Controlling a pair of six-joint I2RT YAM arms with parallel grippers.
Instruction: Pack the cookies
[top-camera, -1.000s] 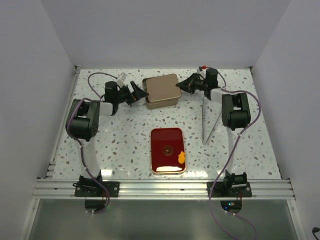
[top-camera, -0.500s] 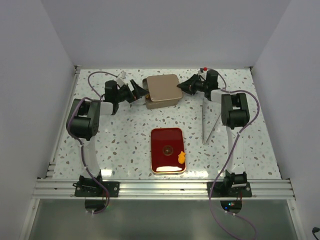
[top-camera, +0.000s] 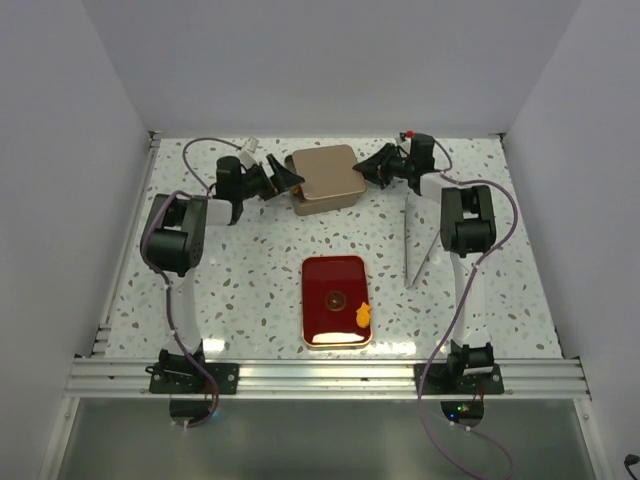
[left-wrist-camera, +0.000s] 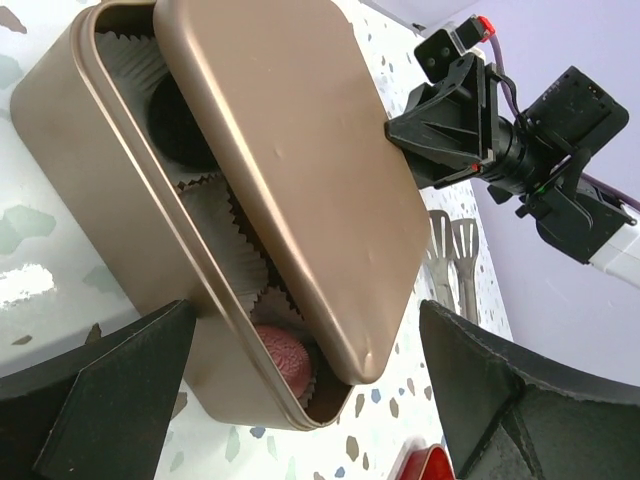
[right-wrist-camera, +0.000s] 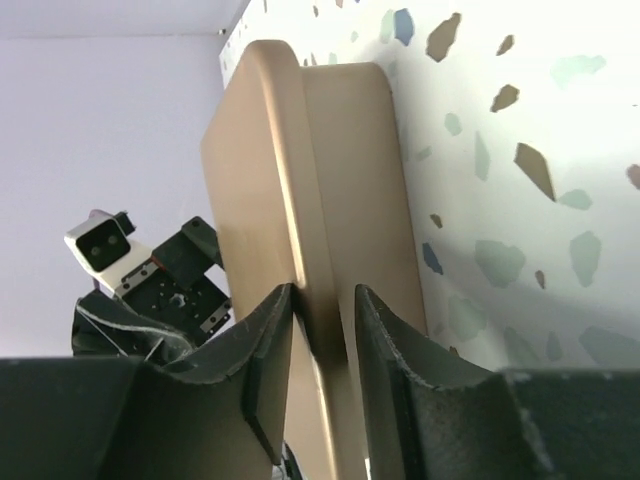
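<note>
The left claw (top-camera: 282, 177) is spread wide. Right in front of it sits the gold metal box (left-wrist-camera: 110, 200) with its gold metal lid (left-wrist-camera: 290, 150) lying crooked on top, and a pink round cookie (left-wrist-camera: 283, 352) and a black round cookie (left-wrist-camera: 180, 125) show inside. The right claw (right-wrist-camera: 322, 290) has one finger on each side of the lid's edge, but nobody can tell if it squeezes the lid. An orange bumpy cookie (top-camera: 363, 315) and a brown round cookie (top-camera: 335, 298) lie on the shiny red rectangle tray (top-camera: 320, 275), well apart from both claws.
</note>
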